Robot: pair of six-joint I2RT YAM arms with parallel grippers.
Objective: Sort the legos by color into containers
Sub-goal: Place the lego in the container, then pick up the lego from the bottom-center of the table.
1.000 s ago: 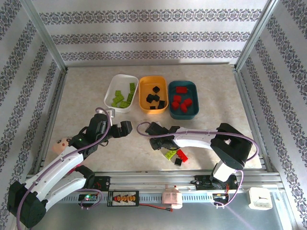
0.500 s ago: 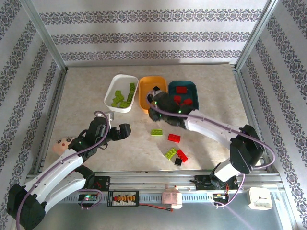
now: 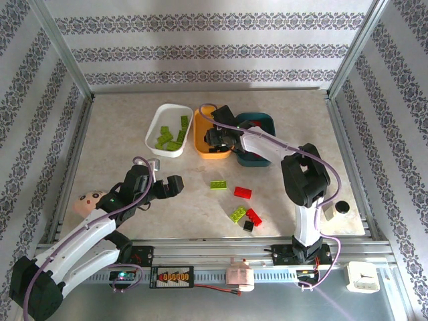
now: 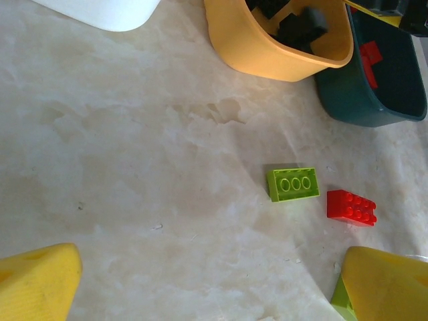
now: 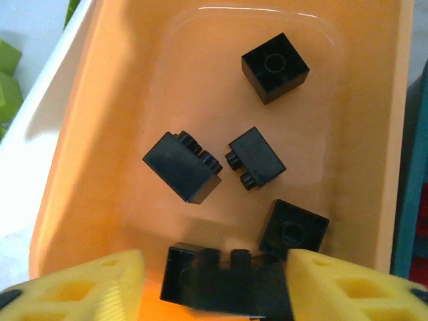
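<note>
Dropping a black brick [image 5: 212,279] into the orange-yellow tray [image 3: 199,128] looks like the step in hand: the right gripper [image 3: 215,138] hangs over the tray with its jaws parted, and the brick sits loose between them among other black ones. Next, it likely needs to pull back to the loose legos [image 3: 243,192] on the table and pick one by colour. The left gripper [image 4: 214,284] hovers near them, spread wide and empty. A second ago the right gripper was low beside those legos, and the left has barely shifted.
</note>
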